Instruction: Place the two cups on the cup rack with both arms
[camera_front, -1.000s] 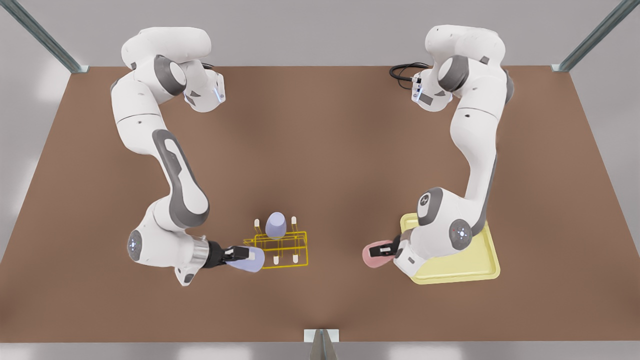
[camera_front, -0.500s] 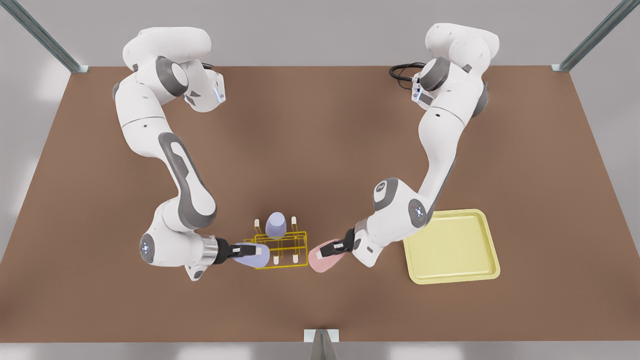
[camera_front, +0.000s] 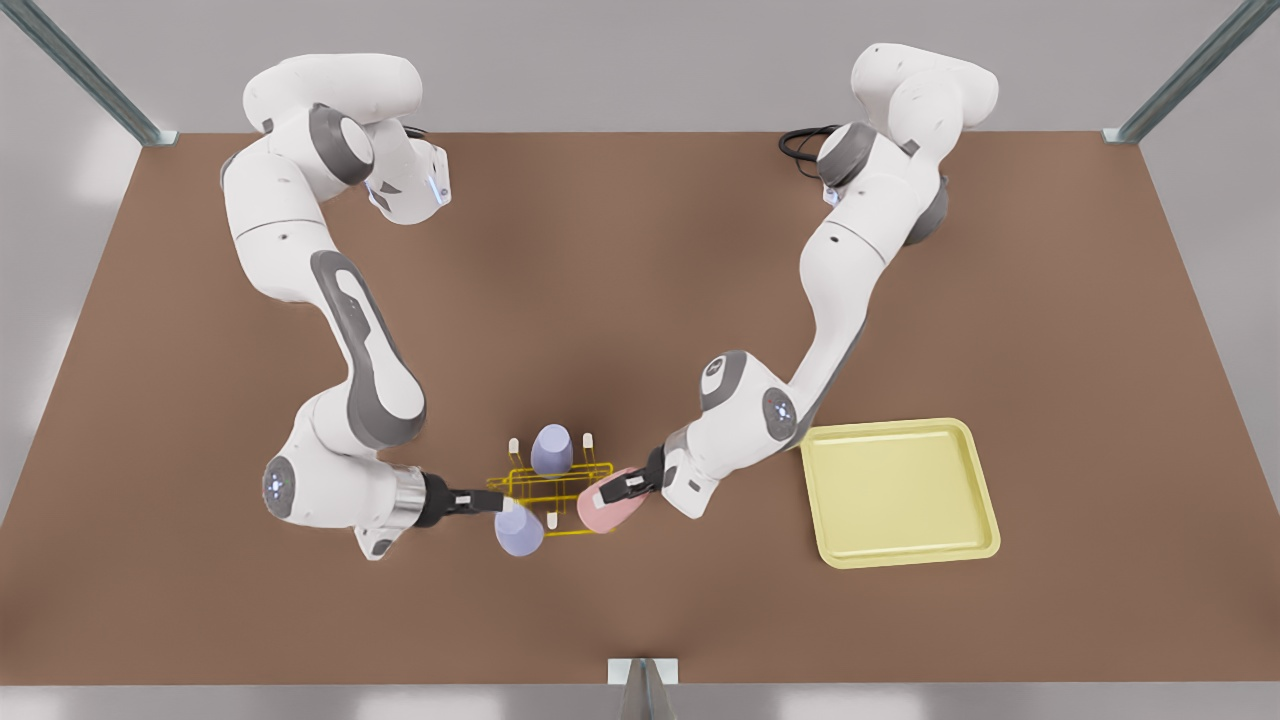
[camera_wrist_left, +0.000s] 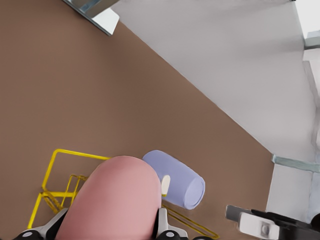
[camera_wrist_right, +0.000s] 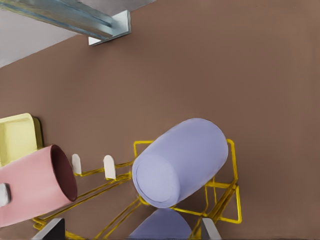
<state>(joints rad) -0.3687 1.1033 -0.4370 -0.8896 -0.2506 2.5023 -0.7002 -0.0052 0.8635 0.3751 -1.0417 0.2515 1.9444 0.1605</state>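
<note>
Front view first. The small bright-yellow wire cup rack stands low of centre on the brown table. One smooth pale lavender-blue tumbler, the racked tumbler, sits upturned on the rack's far row. From the front view's left, the right pincer is open and has let go of a second lavender-blue tumbler, the carried tumbler, at the rack's near-left corner. From the front view's right, the left pincer grips the pale pink tapered tumbler over the rack's near-right corner. The pale-yellow square tray lies at lower right, well apart.

Left wrist view: the pink tumbler looms between the pincer's fingers, base toward the camera. Beyond it the carried tumbler stands tilted, with a white-tipped peg showing in front of it.

Right wrist view: the carried tumbler stands on the rack beyond the wide-open fingers. The pink tumbler's dark mouth faces two bare pegs.

Judging from this, both cups have reached the rack but only the lavender-blue one looks seated on a peg. Lowering and letting go of the pink one remain.
</note>
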